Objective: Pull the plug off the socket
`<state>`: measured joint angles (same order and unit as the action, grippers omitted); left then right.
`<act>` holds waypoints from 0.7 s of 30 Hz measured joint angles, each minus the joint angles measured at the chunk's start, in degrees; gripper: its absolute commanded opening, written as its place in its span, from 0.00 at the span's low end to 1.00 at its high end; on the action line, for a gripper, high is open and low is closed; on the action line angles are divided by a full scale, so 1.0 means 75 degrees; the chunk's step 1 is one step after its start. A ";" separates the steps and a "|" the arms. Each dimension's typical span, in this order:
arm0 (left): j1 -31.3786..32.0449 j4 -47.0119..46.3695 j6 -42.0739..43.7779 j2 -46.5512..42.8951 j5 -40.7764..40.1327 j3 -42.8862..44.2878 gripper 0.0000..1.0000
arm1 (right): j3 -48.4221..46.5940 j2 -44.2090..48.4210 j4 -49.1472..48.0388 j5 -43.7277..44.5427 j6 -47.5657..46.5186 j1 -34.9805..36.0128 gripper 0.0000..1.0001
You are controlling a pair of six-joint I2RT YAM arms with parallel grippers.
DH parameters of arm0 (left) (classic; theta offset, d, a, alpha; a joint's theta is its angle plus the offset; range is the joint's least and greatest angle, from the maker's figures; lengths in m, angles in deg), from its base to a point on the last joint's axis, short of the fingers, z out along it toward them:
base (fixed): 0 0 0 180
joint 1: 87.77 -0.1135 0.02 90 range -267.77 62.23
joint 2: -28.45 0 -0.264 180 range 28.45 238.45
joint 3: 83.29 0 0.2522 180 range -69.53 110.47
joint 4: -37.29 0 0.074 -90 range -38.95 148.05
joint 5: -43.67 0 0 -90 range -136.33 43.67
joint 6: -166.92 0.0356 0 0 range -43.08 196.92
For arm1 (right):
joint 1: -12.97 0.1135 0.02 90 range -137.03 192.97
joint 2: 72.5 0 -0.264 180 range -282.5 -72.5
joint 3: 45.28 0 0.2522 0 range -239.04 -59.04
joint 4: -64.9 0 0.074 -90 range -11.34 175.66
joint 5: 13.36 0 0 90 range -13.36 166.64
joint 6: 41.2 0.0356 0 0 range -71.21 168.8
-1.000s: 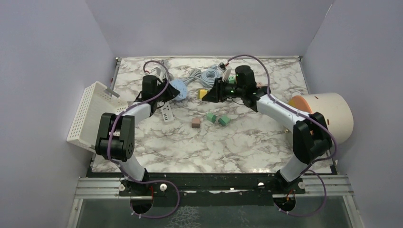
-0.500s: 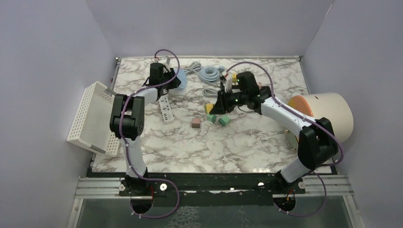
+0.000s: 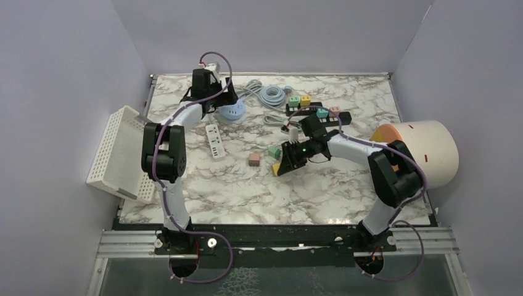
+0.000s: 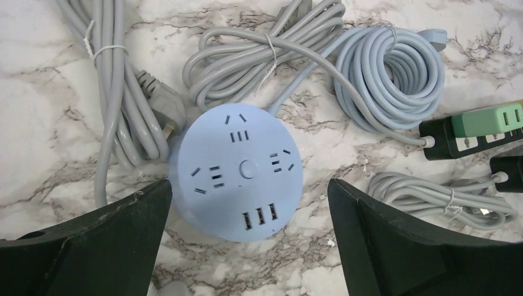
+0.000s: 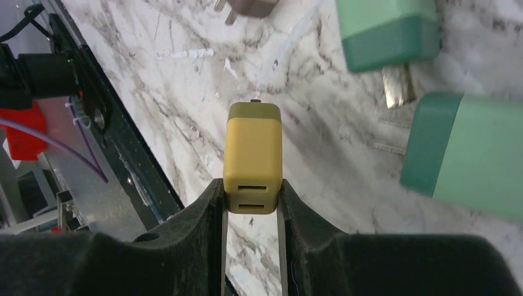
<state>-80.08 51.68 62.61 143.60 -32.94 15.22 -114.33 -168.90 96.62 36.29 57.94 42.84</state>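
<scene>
**Mia:** Where is the yellow plug [image 5: 253, 157]?

**Ben:** It is out of any socket. The right gripper [image 5: 251, 185] pinches it by its two sides, over the middle of the table [image 3: 203, 197]. Its long way runs straight out from the fingers, with the metal pins at the far tip.

**Mia:** What is beside it?

**Ben:** Two loose green plugs [image 5: 469, 154] and a brown plug [image 3: 253, 160] lie on the table near it. I think it should go down next to them.

**Mia:** Are more plugs stuck in?

**Ben:** Yes, some sit in the black power strip [image 3: 317, 111], off toward the far edge. The right arm is nearer to it.

**Mia:** And the other arm?

**Ben:** The left gripper [image 4: 247, 184] is spread wide over the round blue socket [image 4: 237, 169], by the far left corner. Nothing is plugged into that one.

**Mia:** Any boxes?

**Ben:** A white basket [image 3: 117, 151] leans at the left edge, and a big tan tub [image 3: 432, 148] lies at the right edge. I cannot tell what is inside them.
</scene>
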 measured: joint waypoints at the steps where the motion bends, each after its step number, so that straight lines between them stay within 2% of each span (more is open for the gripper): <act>1: -0.0009 0.0143 -0.0061 -0.0105 -0.0029 -0.0012 0.99 | -0.0213 -0.0265 0.0044 -0.0026 -0.0041 0.0012 0.22; 3: -0.0015 0.0315 -0.0227 -0.0414 -0.0131 -0.0128 0.99 | -0.0662 -0.0807 0.0160 -0.0079 -0.0122 0.0017 0.27; 5: -0.0006 0.0367 -0.0391 -0.0866 -0.0181 -0.0335 0.99 | -0.1154 -0.1378 0.0303 -0.0160 -0.0207 0.0017 0.39; 7: -0.0006 0.0460 -0.0498 -0.1323 -0.0189 -0.0434 0.99 | -0.1597 -0.1842 0.0463 -0.0323 -0.0271 0.0017 0.66; 9: -0.0006 0.0522 -0.0536 -0.1629 -0.0184 -0.0420 0.99 | -0.2002 -0.2055 0.0737 -0.0323 -0.0396 0.0017 0.86; 10: -0.0006 0.0571 -0.0545 -0.1772 -0.0169 -0.0402 0.99 | -0.2157 -0.2063 0.0883 -0.0297 -0.0393 0.0017 0.91; 13: -0.0006 0.0758 -0.0542 -0.2049 -0.0090 -0.0361 0.99 | -0.3156 -0.2057 0.1530 -0.0096 -0.0542 -0.0003 0.98; 17: -0.0006 0.0871 -0.0519 -0.2250 -0.0029 -0.0472 0.99 | -0.4832 -0.1926 0.1920 0.0417 -0.0533 -0.0184 0.99; 21: -0.0009 0.0819 -0.0481 -0.2623 -0.0012 -0.0927 0.99 | -0.6371 -0.1804 0.1848 0.1614 -0.0481 -0.0714 1.00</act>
<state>-80.15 57.82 59.01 123.93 -33.03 8.27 -162.11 -182.43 110.48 48.39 54.34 37.49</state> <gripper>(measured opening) 0.989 0.995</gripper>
